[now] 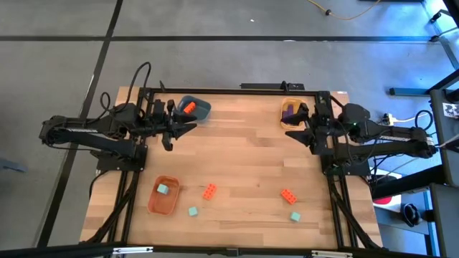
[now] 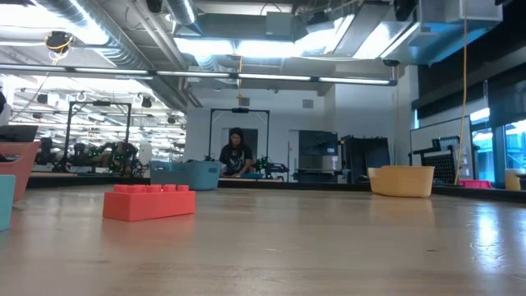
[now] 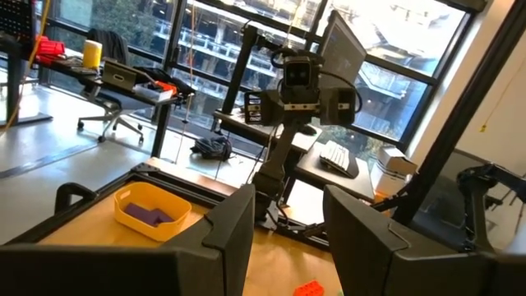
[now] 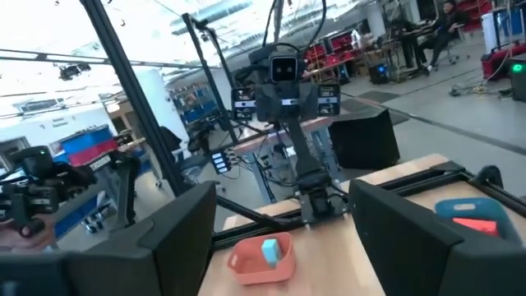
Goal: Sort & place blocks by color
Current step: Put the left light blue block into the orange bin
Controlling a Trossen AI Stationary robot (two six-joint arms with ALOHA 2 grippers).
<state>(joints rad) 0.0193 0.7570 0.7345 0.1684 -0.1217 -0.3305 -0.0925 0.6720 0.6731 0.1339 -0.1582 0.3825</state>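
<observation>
High view: the left gripper sits by the blue bowl, claw open, holding nothing. The right gripper waits by the yellow bowl, claw wide. Loose blocks lie near the orange bowl. The low and right wrist views each show a person far behind.

- High view: the whole table and both arms are looked down upon from directly overhead.
- Low view: the room is faced level from tabletop height, with an orange-red block close by.
- Wrist views: the table is faced across from opposite sides; the yellow bowl is shared with the high view.
</observation>
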